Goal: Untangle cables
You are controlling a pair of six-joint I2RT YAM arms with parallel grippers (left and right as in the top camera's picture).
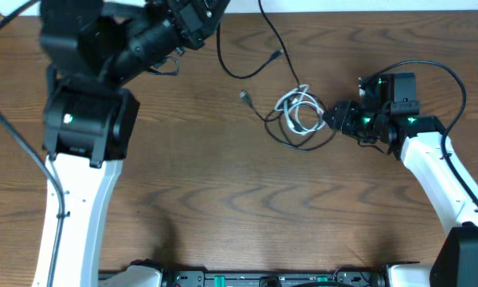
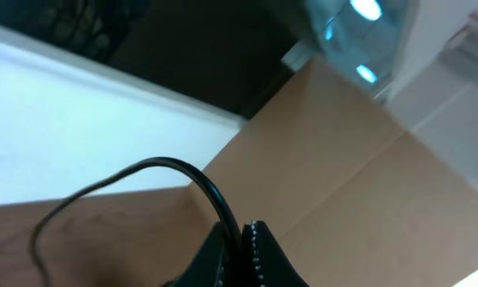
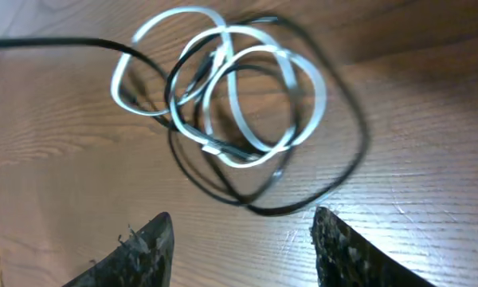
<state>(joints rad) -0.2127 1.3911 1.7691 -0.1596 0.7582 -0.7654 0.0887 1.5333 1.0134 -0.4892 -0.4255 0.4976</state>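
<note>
Brown wood-grain table (image 1: 223, 199) from overhead, pale strip along the far edge. Shows the white cable (image 1: 301, 108) coiled right of centre, tangled with loops of the black cable (image 1: 304, 147), one small plug end lying just left of the coil. Shows more black strand running from the coil toward the far edge, and a length with a plug end trailing below the left tool (image 1: 211, 24), raised near that edge. Places the right tool (image 1: 332, 118) just right of the coil, green lights glowing on its body.

From the left wrist: looks past the table at a white wall, a dark panel and a brown box (image 2: 366, 175). Finds the left tool (image 2: 243, 239) closed tight on the black cable (image 2: 171, 163), arching up and off to the left.

From the right wrist: looks down on the coil, white cable (image 3: 319, 96) loops overlapping, black cable (image 3: 354, 151) woven through and round them. Has the right tool (image 3: 243, 239) part open, gripping nothing, fingers (image 3: 143, 251) near the coil's edge and apart from both cables.
</note>
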